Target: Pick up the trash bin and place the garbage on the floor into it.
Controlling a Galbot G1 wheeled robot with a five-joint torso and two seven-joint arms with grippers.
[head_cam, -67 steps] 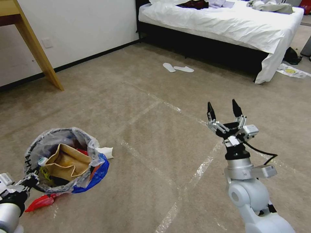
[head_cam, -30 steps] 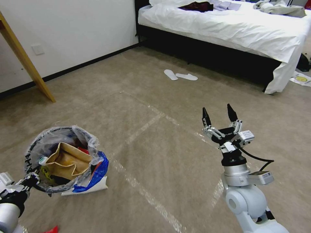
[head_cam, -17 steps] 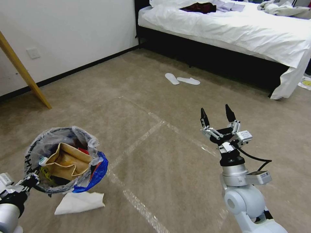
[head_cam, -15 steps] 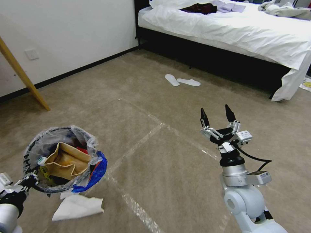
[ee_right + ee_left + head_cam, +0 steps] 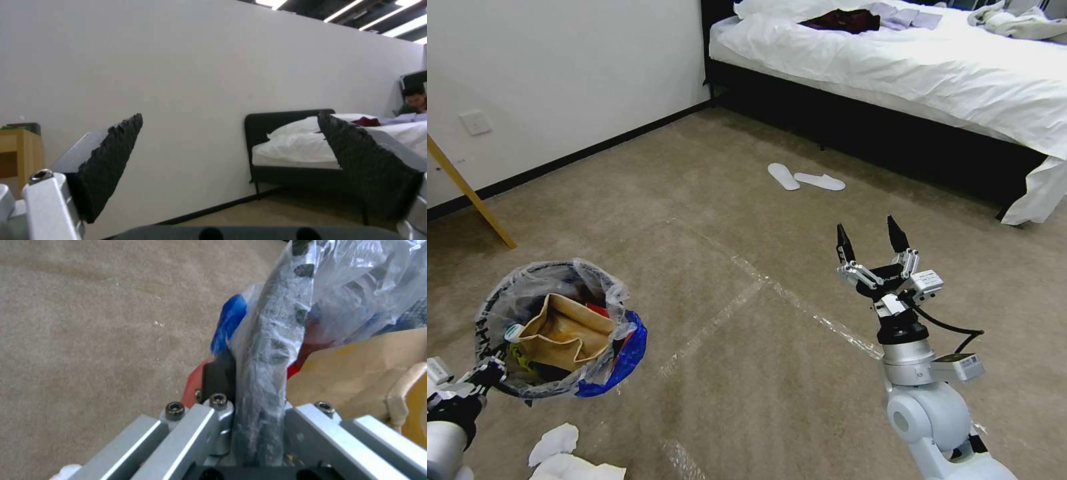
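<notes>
A wide stretch of beige carpet (image 5: pixel 747 220) fills the middle of the head view, crossed by pale strips of clear tape and open all the way from the lower edge up to the bed. A white wall (image 5: pixel 560 73) with a black skirting line closes the upper left, and a slanted wooden leg (image 5: pixel 467 193) cuts in at the left edge. Across the upper right runs a dark-framed bed (image 5: pixel 894 73) with white sheets that hang to the floor at the far right. At lower left the trash bin (image 5: pixel 547 333) is held off the carpet by the left gripper (image 5: pixel 484 373), whose fingers are clamped on the black rim through the clear liner; the left wrist view shows that rim (image 5: pixel 267 350) pinched between the metal fingers (image 5: pixel 213 420). Inside the bin sits a crumpled brown paper bag (image 5: pixel 567 330), with bits of red and yellow beside it, and a blue plastic edge (image 5: pixel 627 353) hangs over the side nearest the frame's centre. On the carpet just below the bin, at the bottom left corner, lie white tissue wads (image 5: pixel 564 453). The right gripper (image 5: pixel 869 243) stands at lower right, pointing up, its two black fingertips spread apart and holding nothing. A pair of white slippers (image 5: pixel 806 179) lies in the upper middle, near the bed's dark base, well apart from both arms
</notes>
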